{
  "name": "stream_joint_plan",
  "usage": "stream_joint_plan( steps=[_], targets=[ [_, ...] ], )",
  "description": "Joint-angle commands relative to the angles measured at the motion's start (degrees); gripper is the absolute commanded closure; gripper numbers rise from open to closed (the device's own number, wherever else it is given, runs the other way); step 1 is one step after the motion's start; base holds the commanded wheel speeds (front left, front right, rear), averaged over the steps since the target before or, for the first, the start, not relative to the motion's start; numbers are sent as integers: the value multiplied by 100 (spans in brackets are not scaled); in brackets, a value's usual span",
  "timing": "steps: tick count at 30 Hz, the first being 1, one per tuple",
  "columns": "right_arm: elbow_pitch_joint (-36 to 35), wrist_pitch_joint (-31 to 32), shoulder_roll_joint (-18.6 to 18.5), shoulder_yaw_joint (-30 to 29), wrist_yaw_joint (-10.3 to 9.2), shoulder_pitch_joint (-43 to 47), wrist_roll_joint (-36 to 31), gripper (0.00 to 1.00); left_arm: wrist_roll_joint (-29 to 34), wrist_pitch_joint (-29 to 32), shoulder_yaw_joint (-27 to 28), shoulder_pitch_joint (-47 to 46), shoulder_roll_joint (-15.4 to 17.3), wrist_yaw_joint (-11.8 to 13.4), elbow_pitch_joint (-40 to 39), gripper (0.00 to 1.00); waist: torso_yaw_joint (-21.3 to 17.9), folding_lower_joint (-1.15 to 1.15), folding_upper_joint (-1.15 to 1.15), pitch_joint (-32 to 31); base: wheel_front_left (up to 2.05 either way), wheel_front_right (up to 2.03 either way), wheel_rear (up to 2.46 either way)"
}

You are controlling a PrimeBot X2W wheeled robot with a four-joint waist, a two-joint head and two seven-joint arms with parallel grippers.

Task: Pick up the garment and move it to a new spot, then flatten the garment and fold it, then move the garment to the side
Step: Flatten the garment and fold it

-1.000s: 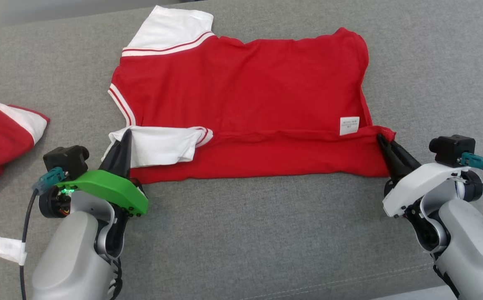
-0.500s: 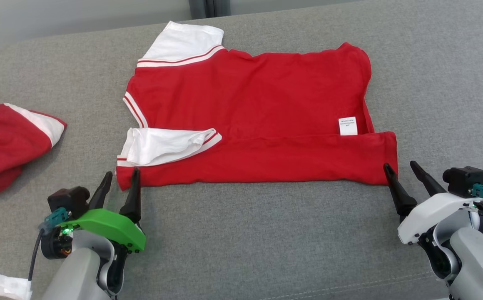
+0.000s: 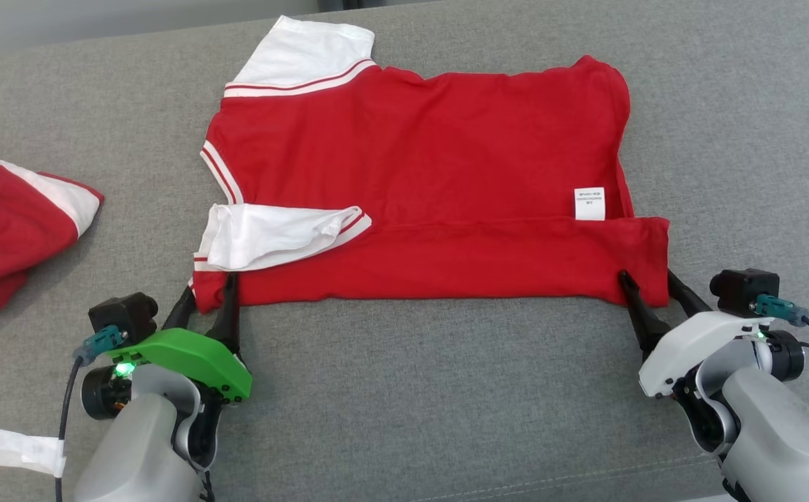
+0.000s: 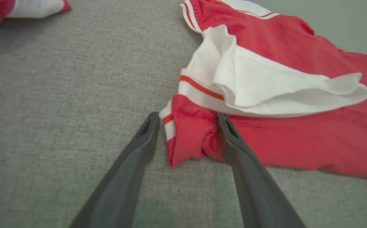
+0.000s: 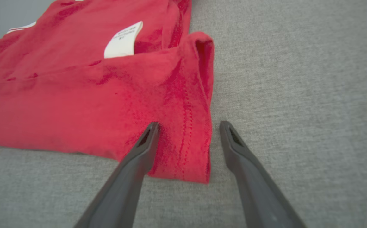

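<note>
We saw the shirt [image 3: 432, 174] flat on the couch [image 3: 446, 390]. L gripper [image 3: 209, 286] was open astride its 7 o'clock corner, R gripper [image 3: 647, 279] open astride the 5 o'clock corner; neither was clamped.

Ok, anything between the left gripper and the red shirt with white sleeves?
Nothing. In the left wrist view the red white-sleeved shirt has its corner between the open fingers of the left gripper, on the grey fabric cushion.
</note>
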Motion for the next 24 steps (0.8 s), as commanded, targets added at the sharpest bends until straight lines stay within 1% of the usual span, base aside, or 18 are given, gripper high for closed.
stream_joint_plan(
  steps=[1,7,11,14,17,20,24],
  targets=[
    [76,-32,39,48,0,-28,55,100,-73,-60,35,-83,-66,-33,48,100,18,0,0,-18,0,0,0],
    [155,-225,14,135,0,41,200,100,-247,-208,-1,184,-98,-96,-58,100,110,0,0,-285,0,0,0],
    [-9,-292,-90,53,0,297,286,100,-287,-253,-32,593,-67,-102,-414,100,224,0,0,-563,0,0,0],
    [-261,-325,-215,-42,0,585,311,100,-283,-278,-21,1035,-28,-103,-807,100,297,0,0,-719,0,0,0],
    [-552,-331,-353,-182,0,912,309,100,-251,-291,34,1488,-10,15,-1214,100,336,0,0,-804,0,0,0],
    [-811,-271,-476,-396,-4,1299,269,100,-208,-299,93,1980,2,213,-1669,100,347,0,0,-844,0,0,0],
    [-1122,-91,-442,-668,-4,1782,263,100,-198,-266,2,2424,-35,354,-2062,100,385,0,0,-867,0,0,0]
  ],
)
